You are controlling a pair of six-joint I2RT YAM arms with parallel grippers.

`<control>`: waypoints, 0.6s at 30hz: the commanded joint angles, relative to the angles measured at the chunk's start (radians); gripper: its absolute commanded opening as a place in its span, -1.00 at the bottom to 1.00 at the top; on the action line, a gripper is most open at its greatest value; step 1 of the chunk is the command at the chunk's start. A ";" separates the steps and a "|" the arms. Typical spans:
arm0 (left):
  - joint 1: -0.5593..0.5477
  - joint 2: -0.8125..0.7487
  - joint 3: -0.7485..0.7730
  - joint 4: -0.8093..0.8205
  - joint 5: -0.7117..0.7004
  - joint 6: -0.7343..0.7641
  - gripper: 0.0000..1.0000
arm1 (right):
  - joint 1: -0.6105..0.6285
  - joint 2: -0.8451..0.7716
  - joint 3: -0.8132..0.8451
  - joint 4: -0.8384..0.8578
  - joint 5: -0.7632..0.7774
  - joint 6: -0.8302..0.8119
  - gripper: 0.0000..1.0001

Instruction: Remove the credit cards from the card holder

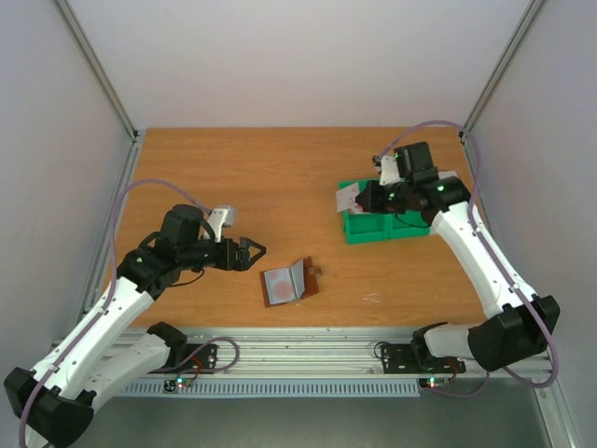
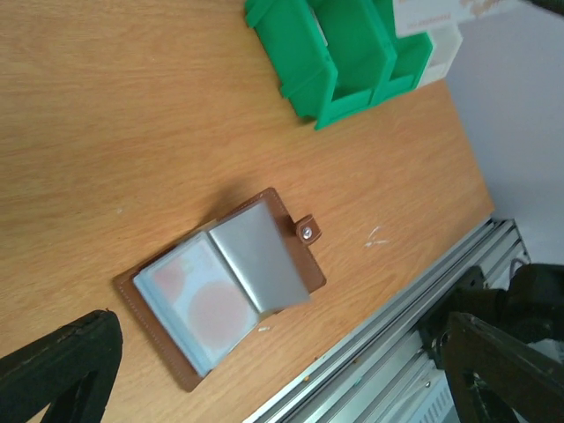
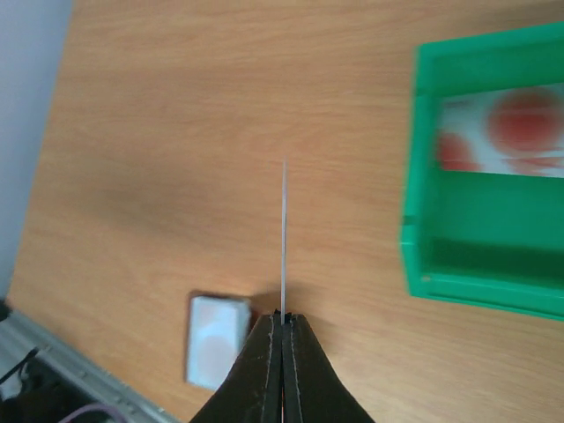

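Observation:
The brown card holder (image 1: 290,281) lies open on the table near the front edge. In the left wrist view the card holder (image 2: 167,352) shows a pale pink credit card with a red blot (image 2: 201,295) in its left pocket, and a grey leaf or card (image 2: 260,257) half raised at the fold. My left gripper (image 1: 250,254) is open just left of the holder, touching nothing. My right gripper (image 3: 284,315) is shut on a thin credit card (image 3: 284,229), seen edge-on. In the top view this pale card (image 1: 348,197) hangs at the left edge of the green bin (image 1: 368,231).
Inside the green bin (image 3: 410,176) lies a pale card with red blots (image 3: 502,132). A white bin (image 2: 436,40) stands to the right of the green ones. The aluminium rail (image 1: 308,347) runs along the table's front edge, close to the holder.

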 commanded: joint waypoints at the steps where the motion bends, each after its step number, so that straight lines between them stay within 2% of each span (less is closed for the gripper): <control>1: -0.003 0.007 0.068 -0.105 -0.018 0.117 0.99 | -0.147 0.045 0.083 -0.106 -0.021 -0.108 -0.98; 11: -0.003 0.009 0.071 -0.127 -0.005 0.156 0.99 | -0.396 0.183 0.170 -0.176 0.082 -0.198 -0.98; 18: -0.002 0.019 0.078 -0.125 -0.038 0.157 0.99 | -0.468 0.332 0.277 -0.215 0.146 -0.284 -0.98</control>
